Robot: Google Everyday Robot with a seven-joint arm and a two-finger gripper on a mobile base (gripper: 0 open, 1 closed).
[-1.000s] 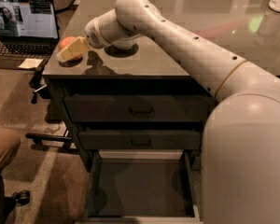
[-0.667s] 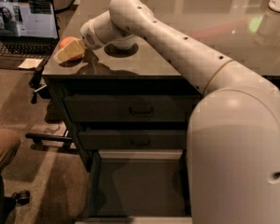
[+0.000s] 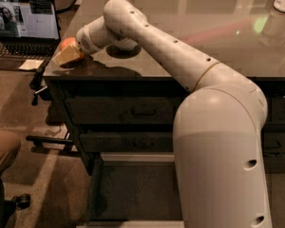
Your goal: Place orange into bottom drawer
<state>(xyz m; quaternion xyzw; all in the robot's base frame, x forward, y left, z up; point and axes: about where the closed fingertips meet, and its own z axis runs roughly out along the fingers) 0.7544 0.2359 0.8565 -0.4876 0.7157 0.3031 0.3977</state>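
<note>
The bottom drawer [image 3: 133, 194] stands pulled out at the foot of the cabinet, its dark floor showing. Above it the robot's thick arm [image 3: 218, 141] rises and reaches left across two shut drawers [image 3: 133, 110] to the glossy countertop [image 3: 204, 37]. At the countertop's left front corner the gripper [image 3: 69, 56] lies right against the orange [image 3: 66, 43], close to the edge. I cannot tell how far the gripper is open, but it does not yet have hold of the fruit. The step in hand looks to be the grasp. To do it well, centre on the fruit, close gently so it cannot roll off the corner, then lift clear before lowering. A laptop [image 3: 26, 25] glows beyond, to the left.
</note>
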